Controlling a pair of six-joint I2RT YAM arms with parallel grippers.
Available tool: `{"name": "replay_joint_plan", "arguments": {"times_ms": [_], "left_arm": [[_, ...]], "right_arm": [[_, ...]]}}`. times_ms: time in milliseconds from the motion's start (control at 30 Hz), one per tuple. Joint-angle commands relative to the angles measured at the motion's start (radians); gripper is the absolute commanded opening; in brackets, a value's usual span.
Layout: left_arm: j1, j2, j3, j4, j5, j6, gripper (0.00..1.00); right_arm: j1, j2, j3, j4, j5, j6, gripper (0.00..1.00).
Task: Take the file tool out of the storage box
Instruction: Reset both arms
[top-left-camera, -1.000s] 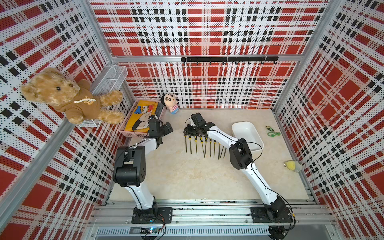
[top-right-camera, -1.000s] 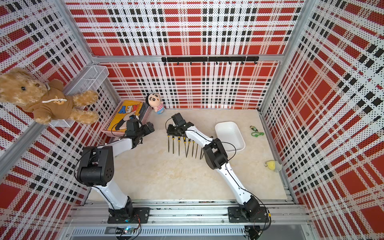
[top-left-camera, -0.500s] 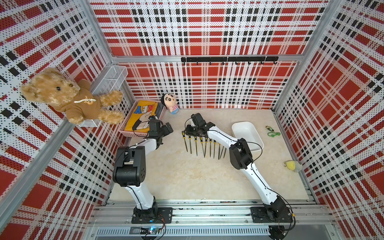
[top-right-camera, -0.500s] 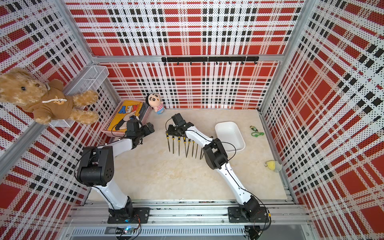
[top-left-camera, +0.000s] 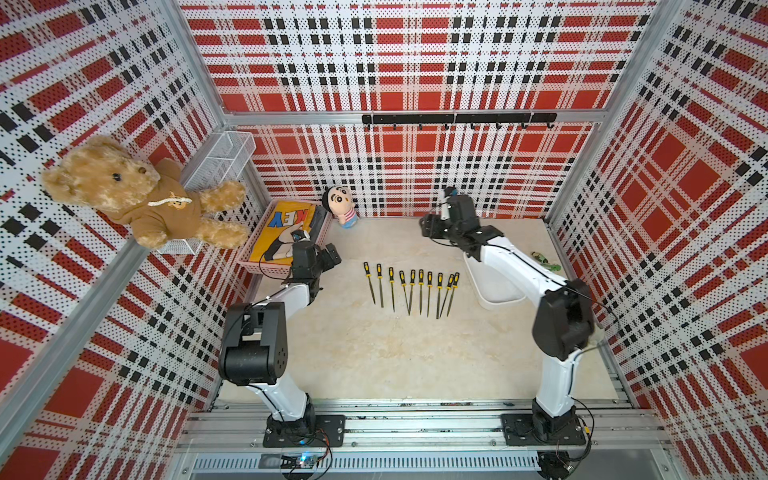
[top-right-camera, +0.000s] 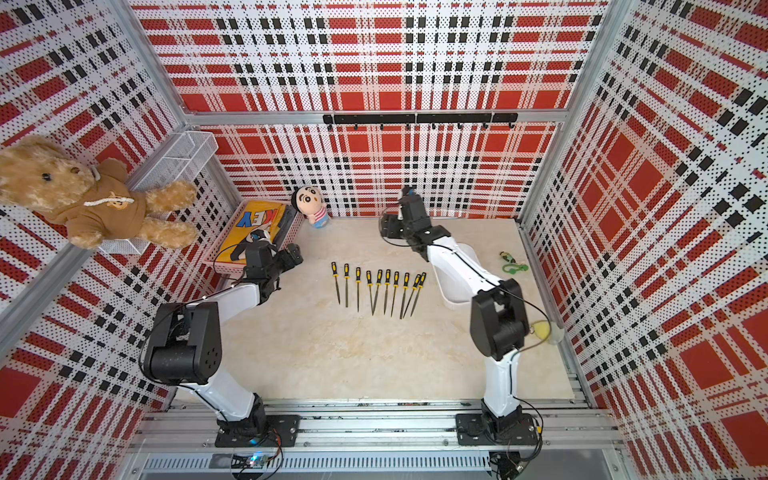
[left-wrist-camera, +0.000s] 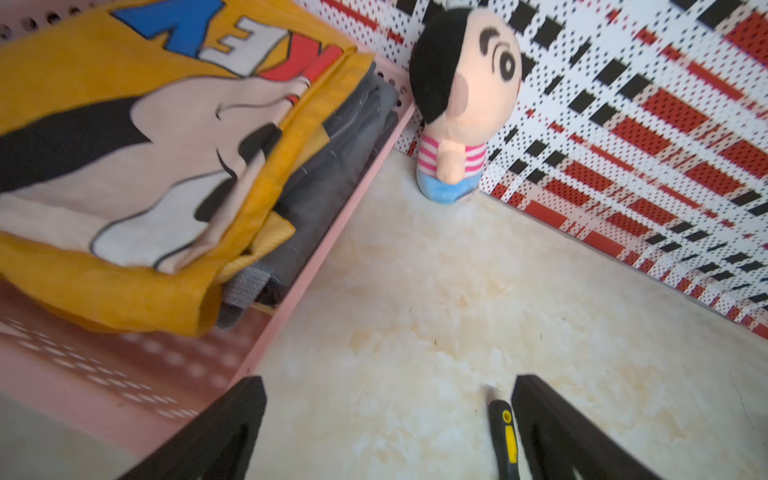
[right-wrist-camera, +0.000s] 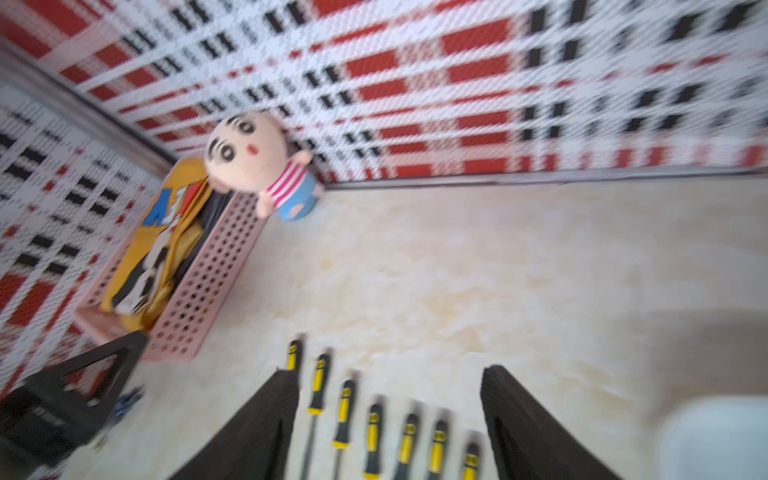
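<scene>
Several file tools (top-left-camera: 421, 277) (top-right-camera: 387, 277) with black-and-yellow handles lie side by side in a row on the beige floor. Right of them stands the white storage box (top-left-camera: 498, 291) (top-right-camera: 455, 291), partly hidden under my right arm; the part of its inside that shows is bare. My right gripper (top-left-camera: 428, 227) (right-wrist-camera: 390, 372) hangs open and empty above the floor, behind the row's right end. My left gripper (top-left-camera: 334, 259) (left-wrist-camera: 390, 380) is open and empty beside the pink basket, left of the row. One file handle (left-wrist-camera: 505, 432) lies close to its finger.
A pink perforated basket (top-left-camera: 253, 266) with yellow cloth stands at the back left, with a small doll (top-left-camera: 341, 208) next to it. A teddy bear (top-left-camera: 137, 195) sits in a wire-mesh basket on the left wall. A green item (top-right-camera: 513, 266) and a yellow one (top-right-camera: 542, 330) lie by the right wall.
My right gripper has risen from the left end of the row of files, moved right and towards the back wall, and opened. The left arm has risen a little.
</scene>
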Motion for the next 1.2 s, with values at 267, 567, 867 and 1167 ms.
{"name": "replay_joint_plan", "arguments": {"times_ms": [267,567,867,1167], "left_arm": [[0.068,-0.235,-0.352,0.34,-0.186,0.123,0.99],[0.073,-0.223,-0.51,0.603,-0.223,0.158,0.99],[-0.072,-0.211,-0.662,0.876,-0.36,0.295,0.99],[-0.1,-0.147,-0.657,0.935,-0.378,0.323,0.99]], "right_arm": [[-0.344,-0.505,-0.664,0.25,0.283,-0.041,0.98],[-0.49,-0.6,-0.923,0.433,0.371,-0.107,1.0],[-0.496,-0.542,-1.083,0.69,0.25,-0.235,1.0],[-0.489,-0.482,-1.26,1.043,0.051,-0.282,1.0]]}}
